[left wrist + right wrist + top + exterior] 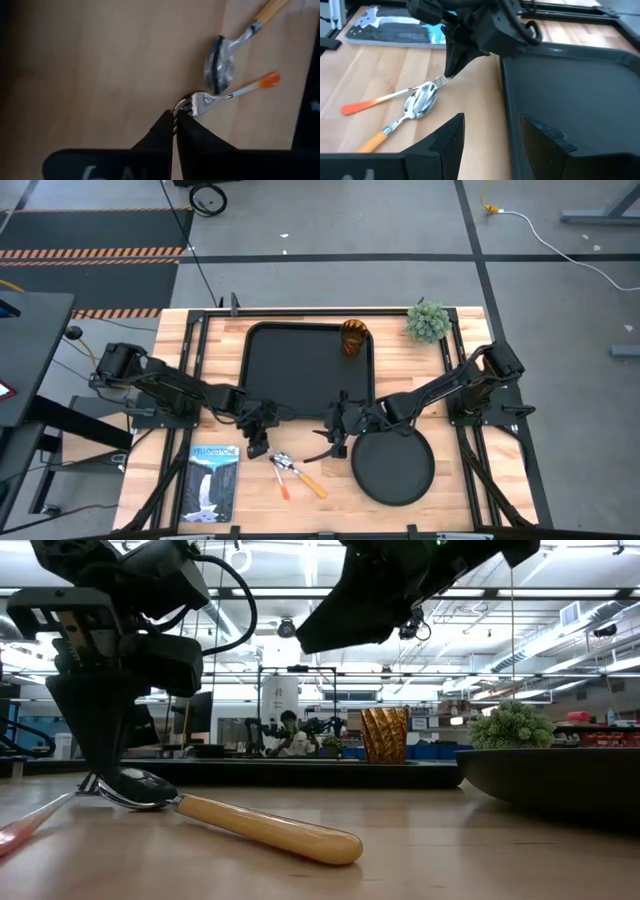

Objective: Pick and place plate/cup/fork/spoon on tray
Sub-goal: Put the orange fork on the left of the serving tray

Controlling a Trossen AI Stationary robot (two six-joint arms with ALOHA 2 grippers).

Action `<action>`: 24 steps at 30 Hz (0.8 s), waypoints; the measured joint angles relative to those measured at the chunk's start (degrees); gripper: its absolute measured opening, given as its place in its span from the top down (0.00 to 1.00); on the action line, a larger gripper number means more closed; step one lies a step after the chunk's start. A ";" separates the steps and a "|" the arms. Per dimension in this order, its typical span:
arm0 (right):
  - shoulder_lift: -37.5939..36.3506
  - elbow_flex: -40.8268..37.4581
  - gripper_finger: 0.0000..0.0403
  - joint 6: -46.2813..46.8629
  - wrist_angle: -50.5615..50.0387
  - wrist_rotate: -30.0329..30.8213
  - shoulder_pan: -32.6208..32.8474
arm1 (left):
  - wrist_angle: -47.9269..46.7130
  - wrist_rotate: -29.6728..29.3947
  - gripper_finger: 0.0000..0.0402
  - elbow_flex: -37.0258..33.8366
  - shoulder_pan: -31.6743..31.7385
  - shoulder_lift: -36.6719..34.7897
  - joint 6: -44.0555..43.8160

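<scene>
**Left gripper pinching fork tines**

Left gripper point(174, 120) pressed together on the fork point(227, 94) tines, on the table just beside the tray point(262, 370). Spoon point(225, 55) touches the fork. Right gripper point(487, 132) spread, hovering near the tray.

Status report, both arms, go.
Left gripper shut on the fork at its tines, on the table. Right gripper open, empty, hovering by the tray. Spoon lies against the fork.
</scene>
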 joint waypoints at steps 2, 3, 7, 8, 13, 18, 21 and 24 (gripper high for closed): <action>-1.41 0.00 0.52 -0.01 -1.58 1.07 0.00 | -1.37 0.41 0.97 0.00 0.58 -0.80 0.27; -2.15 0.00 0.52 -0.03 -2.36 1.53 0.00 | -1.61 0.99 0.97 0.00 0.90 -0.97 0.52; -4.26 0.02 0.52 -0.39 -4.24 2.16 -0.02 | -3.14 3.07 0.97 0.05 1.48 -1.75 1.94; -4.59 0.02 0.52 -0.55 -4.25 2.16 -0.02 | -3.43 3.12 0.97 0.09 1.62 -1.71 2.19; -5.12 0.04 0.52 -1.01 -4.18 2.31 -0.04 | -4.02 3.43 0.97 0.09 1.76 -1.71 2.94; -5.12 0.04 0.52 -0.88 -4.33 2.31 -0.04 | -3.95 2.83 0.97 0.09 1.69 -1.71 3.13; -5.12 0.04 0.52 -0.26 -4.40 2.20 -0.04 | -3.95 2.67 0.97 0.09 1.65 -1.59 3.22; -5.12 0.04 0.52 2.11 -7.62 -0.79 -0.07 | -3.95 2.61 0.97 0.09 1.65 -1.58 3.19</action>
